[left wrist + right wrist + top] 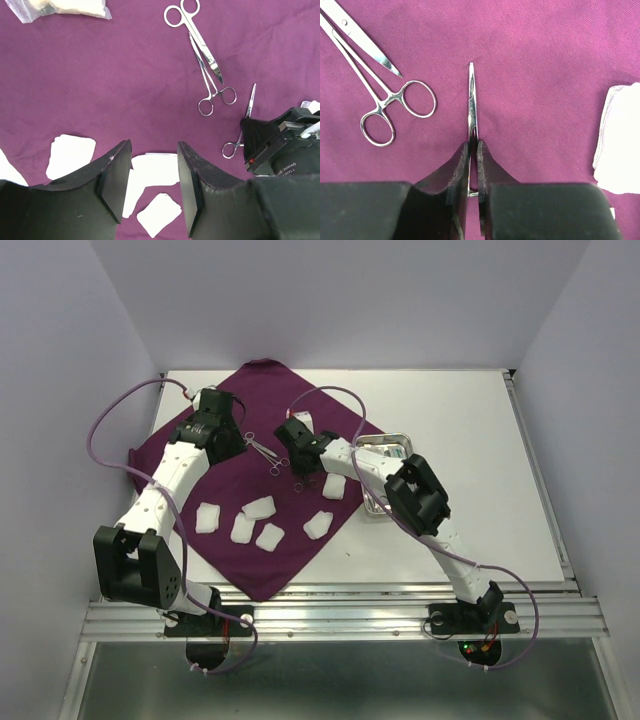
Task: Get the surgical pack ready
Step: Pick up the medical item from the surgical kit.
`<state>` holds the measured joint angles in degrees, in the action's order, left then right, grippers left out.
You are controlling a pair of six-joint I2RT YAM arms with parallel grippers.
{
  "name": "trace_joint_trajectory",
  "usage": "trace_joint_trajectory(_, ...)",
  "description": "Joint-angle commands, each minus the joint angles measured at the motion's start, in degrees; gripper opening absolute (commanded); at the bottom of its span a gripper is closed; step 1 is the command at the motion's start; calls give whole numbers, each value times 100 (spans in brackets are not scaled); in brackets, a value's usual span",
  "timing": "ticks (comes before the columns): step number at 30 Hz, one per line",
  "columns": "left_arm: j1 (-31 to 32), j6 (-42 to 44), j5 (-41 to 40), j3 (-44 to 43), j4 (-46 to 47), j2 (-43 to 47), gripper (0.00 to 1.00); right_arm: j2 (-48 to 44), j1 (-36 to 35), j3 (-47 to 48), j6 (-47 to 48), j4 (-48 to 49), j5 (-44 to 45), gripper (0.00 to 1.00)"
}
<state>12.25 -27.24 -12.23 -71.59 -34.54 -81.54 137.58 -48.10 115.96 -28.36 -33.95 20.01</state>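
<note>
Right tool [473,165] clamped on thin forceps [472,100], long axis pointing straight ahead of it; tray [405,437] lies just right, likely destination. Left tool [152,185] open, empty, farther from tray.

White table [470,430], pale lilac walls [350,300]

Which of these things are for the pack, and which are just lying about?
For the pack: purple cloth, steel tray, gauze pads, clear plastic bag, scissors, clamp, forceps in the right gripper.
Lying about: arm cables.
</note>
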Motion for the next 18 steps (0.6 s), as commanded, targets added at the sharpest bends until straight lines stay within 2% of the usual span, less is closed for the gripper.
trace_joint_trajectory(1, -39, 96, -16, 67, 53, 305, 52, -134, -60, 23, -12, -155, 143, 7)
trace_joint_trajectory(7, -39, 140, -34, -30, -8, 288, 52, -608, -60, -56, 6, -32, 258, 1)
trace_joint_trajectory(18, -65, 193, -52, -223, -96, 314, 52, -1294, -60, -249, -64, 214, 381, 1)
